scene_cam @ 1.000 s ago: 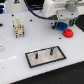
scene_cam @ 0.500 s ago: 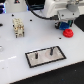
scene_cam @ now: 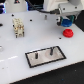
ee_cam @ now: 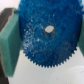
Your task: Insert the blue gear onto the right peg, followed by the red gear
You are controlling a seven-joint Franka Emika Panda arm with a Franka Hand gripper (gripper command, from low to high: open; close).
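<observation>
White desk (scene_cam: pixel 15 55) all around; the round flat bright-blue plastic gear (ee_cam: pixel 47 37) is pinched in the gripper (scene_cam: pixel 65 22), with the thin dark upright right peg (scene_cam: pixel 50 50) sat nearer and slightly left.

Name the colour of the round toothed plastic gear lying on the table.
Red; the round toothed red plastic gear shows best in the exterior view.

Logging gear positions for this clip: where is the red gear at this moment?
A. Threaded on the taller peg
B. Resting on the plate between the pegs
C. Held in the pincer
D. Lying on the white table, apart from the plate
D: the red gear lies flat on the white table, away from the plate, while the wrist view shows the blue gear at the pincer.
</observation>
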